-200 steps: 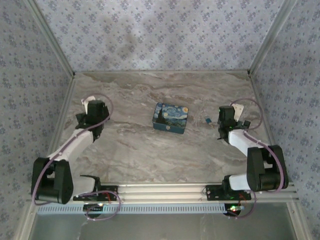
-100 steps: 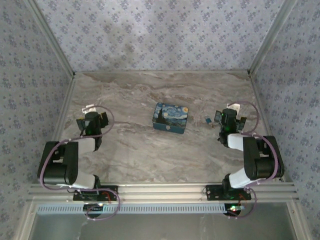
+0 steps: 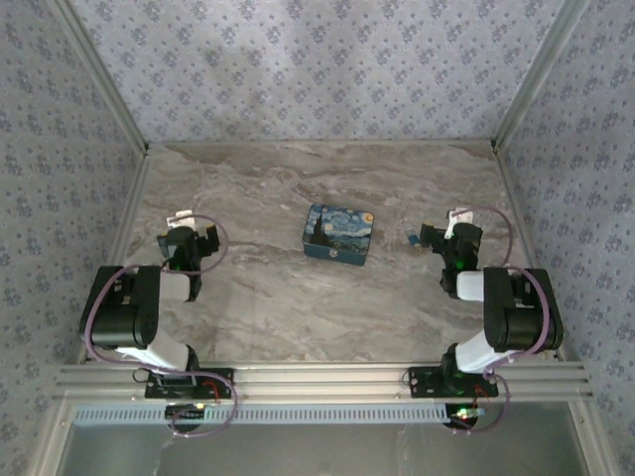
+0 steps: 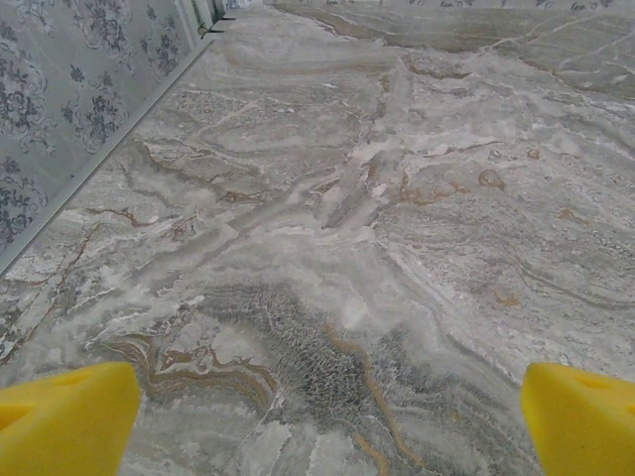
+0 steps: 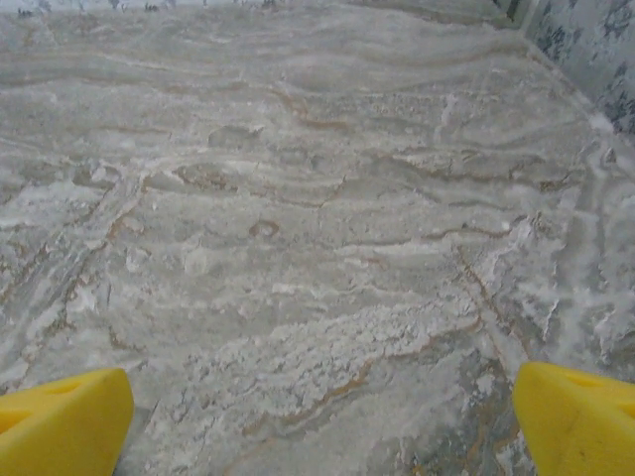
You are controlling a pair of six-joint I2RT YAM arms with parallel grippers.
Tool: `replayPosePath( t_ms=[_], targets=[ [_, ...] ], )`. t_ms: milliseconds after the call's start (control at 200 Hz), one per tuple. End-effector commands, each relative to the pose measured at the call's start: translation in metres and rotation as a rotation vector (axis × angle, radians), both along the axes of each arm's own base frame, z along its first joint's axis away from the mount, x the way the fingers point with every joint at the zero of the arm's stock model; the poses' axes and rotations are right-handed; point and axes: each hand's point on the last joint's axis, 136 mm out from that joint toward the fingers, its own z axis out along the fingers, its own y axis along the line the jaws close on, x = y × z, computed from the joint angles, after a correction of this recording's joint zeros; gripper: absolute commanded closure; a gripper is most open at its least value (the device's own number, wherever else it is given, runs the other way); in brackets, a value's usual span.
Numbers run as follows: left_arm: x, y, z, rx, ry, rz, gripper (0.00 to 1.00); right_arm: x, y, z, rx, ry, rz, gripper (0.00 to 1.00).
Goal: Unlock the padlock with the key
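A small blue and metal item [image 3: 412,236] lies on the marble table, right of the middle. It is too small to tell whether it is the key or the padlock. My right gripper [image 3: 444,234] is just right of it, low over the table. In the right wrist view the right gripper [image 5: 322,426] is open, its yellow fingertips [image 5: 60,421] wide apart over bare marble. My left gripper [image 3: 190,241] is at the left side. In the left wrist view the left gripper [image 4: 327,426] is also open with nothing between its fingertips [image 4: 64,416].
A tin box [image 3: 338,234] printed with a starry night painting sits at the middle of the table [image 3: 298,307]. Patterned walls close the left, back and right sides. Both arms are folded close to their bases at the near rail [image 3: 317,377].
Both arms have moved only a little. The left gripper sank nearer the table. The right gripper stayed close to the small blue item. Both stay open.
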Motion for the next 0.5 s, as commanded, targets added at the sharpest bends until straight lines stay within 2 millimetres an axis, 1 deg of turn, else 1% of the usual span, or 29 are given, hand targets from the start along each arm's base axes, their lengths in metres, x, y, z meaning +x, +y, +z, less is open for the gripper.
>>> replayPosePath(
  t_ms=[0,70,115,495],
  targets=[
    [0.0061,-0.0004,0.0147,0.0,-0.055,-0.008,0.02,0.0069,0.0163,0.0102,-0.025,-0.051,0.067,0.0],
    [0.006,-0.0004,0.0143,0.001,-0.053,-0.009,0.02,0.0051,0.0172,0.0118,-0.055,-0.058,0.051,0.0],
    [0.0065,-0.0003,0.0149,0.001,-0.055,-0.008,0.02,0.0056,0.0184,0.0094,-0.043,-0.042,0.063,0.0],
    [0.0061,-0.0002,0.0147,0.001,-0.054,-0.008,0.02,0.008,0.0167,0.0091,-0.008,-0.035,0.08,0.0]
  ],
)
